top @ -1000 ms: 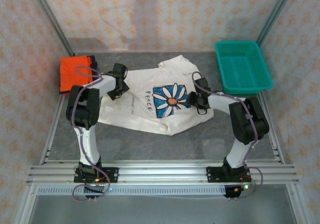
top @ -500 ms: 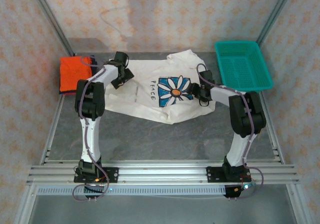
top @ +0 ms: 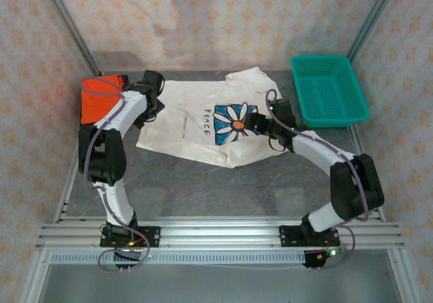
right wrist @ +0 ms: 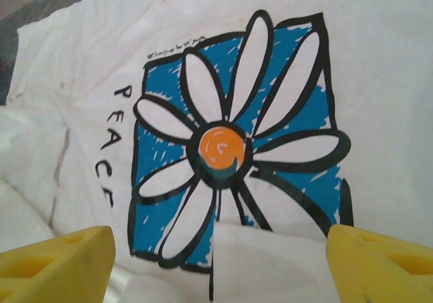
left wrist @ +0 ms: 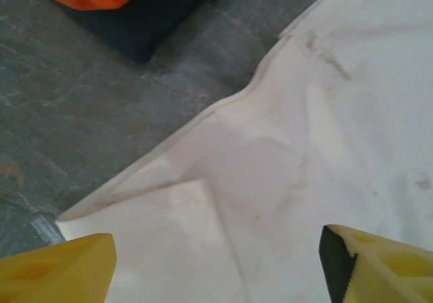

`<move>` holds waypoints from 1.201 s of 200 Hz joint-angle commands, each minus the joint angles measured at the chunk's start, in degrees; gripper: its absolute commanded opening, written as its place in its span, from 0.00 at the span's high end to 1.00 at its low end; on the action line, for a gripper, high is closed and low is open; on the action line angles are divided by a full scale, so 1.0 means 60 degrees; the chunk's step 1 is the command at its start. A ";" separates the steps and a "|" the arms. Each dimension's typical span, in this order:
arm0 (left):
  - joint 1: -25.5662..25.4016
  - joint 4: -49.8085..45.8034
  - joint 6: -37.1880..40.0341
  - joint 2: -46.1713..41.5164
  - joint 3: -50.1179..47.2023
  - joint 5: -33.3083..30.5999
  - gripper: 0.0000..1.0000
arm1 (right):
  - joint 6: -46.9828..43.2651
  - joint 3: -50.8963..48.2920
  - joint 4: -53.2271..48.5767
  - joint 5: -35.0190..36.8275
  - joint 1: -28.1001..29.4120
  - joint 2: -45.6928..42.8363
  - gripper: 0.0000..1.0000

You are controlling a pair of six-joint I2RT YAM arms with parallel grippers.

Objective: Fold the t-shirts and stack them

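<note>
White shirt [top: 196, 130]: lies rumpled in the middle of the counter [top: 223, 188], with the daisy print and "PEACE" facing up.
Orange shirt [top: 95, 99]: folded at the far left, near the white shirt with bare counter between them.
Navy shirt [left wrist: 162, 12]: dark cloth under the orange one, apparently folded too.
Left fingers [left wrist: 61, 269]: spread wide over the white shirt's left edge, pinching nothing.
Right fingers [right wrist: 385, 262]: spread wide over the daisy, with a white fold lying between them, not gripped.
Teal basket [top: 328, 90]: far right, apart from the shirts.
</note>
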 commanded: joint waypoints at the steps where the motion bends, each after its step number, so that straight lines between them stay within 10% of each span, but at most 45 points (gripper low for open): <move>1: -0.0044 -0.1129 -0.0683 0.0825 0.0263 -0.0377 0.30 | -0.0611 -0.0201 0.0124 -0.0413 0.0057 -0.0742 0.18; 154: 0.0106 -0.1458 -0.1138 0.2781 0.1421 0.0037 0.54 | -0.0518 -0.0450 -0.0222 -0.0297 0.0052 -0.1279 0.18; 240: 0.0165 -0.1487 -0.1036 0.2471 0.1160 0.0034 0.89 | -0.0376 -0.0534 -0.0222 -0.0287 0.0066 -0.1408 0.18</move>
